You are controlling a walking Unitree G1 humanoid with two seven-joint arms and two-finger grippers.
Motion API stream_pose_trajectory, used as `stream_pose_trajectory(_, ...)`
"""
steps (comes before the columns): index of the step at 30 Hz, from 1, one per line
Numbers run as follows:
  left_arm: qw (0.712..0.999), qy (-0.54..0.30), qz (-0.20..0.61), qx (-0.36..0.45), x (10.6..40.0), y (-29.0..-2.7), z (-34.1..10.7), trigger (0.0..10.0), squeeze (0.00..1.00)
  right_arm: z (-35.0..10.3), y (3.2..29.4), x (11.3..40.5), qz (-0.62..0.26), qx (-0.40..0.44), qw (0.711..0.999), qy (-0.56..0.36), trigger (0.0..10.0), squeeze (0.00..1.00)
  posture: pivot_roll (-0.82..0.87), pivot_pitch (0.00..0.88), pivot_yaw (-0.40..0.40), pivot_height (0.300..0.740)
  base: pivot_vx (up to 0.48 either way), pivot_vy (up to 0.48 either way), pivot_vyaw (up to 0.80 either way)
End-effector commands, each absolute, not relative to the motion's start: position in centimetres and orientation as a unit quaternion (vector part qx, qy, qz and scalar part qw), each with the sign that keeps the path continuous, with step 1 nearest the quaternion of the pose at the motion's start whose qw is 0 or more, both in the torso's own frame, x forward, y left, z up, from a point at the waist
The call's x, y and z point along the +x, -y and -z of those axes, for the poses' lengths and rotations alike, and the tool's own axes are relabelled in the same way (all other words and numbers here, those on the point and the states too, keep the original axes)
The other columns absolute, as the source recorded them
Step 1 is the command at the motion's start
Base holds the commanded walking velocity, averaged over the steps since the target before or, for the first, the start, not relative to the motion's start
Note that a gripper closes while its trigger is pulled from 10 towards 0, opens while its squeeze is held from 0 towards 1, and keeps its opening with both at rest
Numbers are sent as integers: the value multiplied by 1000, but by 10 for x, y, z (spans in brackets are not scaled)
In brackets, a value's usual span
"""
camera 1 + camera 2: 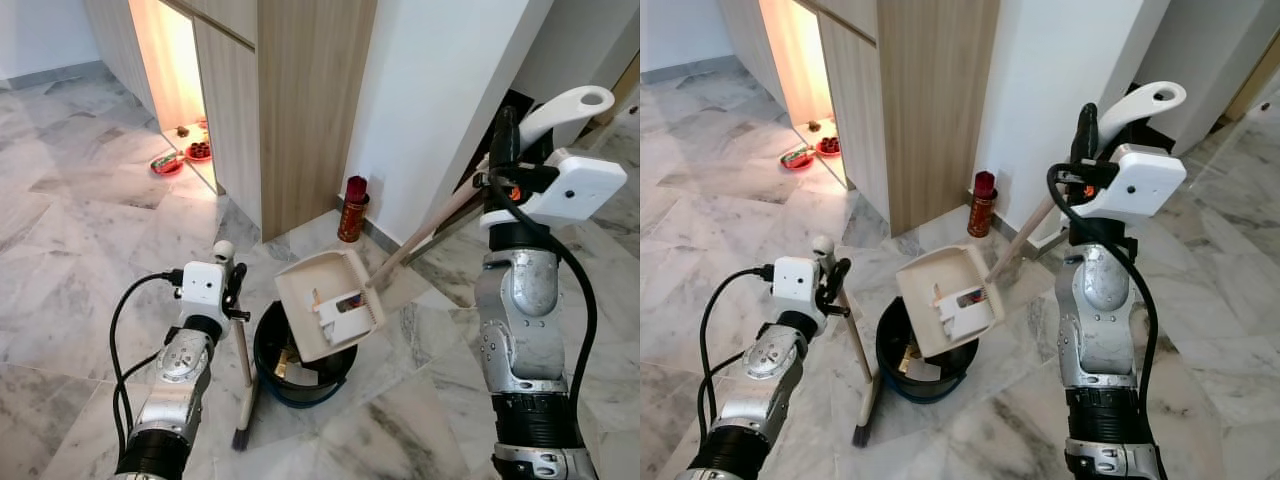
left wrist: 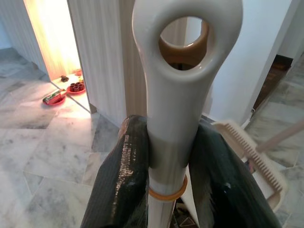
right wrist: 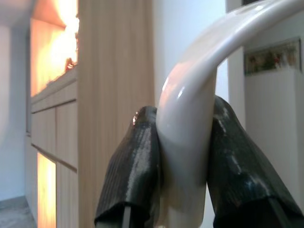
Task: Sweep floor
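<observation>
The right hand (image 1: 508,135), pinching the dustpan (image 1: 327,303) handle, tips debris into the bin (image 1: 272,368); the left hand (image 1: 236,285) pinches the broom (image 1: 243,385). Next, it needs more tilt.

Contents of the round black plastic bin (image 1: 300,385) are largely covered by the tilted cream plastic dustpan (image 1: 325,300); a gold piece and a whitish flat piece show inside, kind undetermined. Debris on the dustpan includes white pieces and a thin orange-brown stick. The cream-handled broom (image 1: 243,385) has its bristle end seen edge-on, so its form is unclear. In the lit wooden cabinet recess, the red dishes (image 1: 168,164) hold items too small to name. In the right wrist view, the curved white dustpan handle (image 3: 190,142) is blurred and cut off at the upper edge. Both arms are cut off at the lower edge of the head views.
</observation>
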State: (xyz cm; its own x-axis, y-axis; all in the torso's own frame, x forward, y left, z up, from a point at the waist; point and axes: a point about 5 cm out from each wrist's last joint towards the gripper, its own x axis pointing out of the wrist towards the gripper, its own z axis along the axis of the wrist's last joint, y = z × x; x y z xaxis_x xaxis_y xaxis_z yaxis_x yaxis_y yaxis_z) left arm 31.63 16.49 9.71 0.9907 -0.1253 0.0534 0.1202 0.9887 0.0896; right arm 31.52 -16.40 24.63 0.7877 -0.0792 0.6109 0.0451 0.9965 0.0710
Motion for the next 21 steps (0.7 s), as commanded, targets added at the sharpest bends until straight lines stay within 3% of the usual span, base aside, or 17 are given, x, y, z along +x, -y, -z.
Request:
stream_pose_trajectory(1, 996, 39, 72, 37, 317, -161, -101, 10000, 0, -267, 161, 302, 28, 0, 921, 389, 10000, 0, 229, 66, -112, 740, 0, 0, 0)
stream_pose_trajectory(21, 995, 45, 79, 45, 319, -159, -103, 10000, 0, -268, 129, 288, -33, -77, 897, 433, 10000, 0, 234, 67, -111, 740, 0, 0, 0)
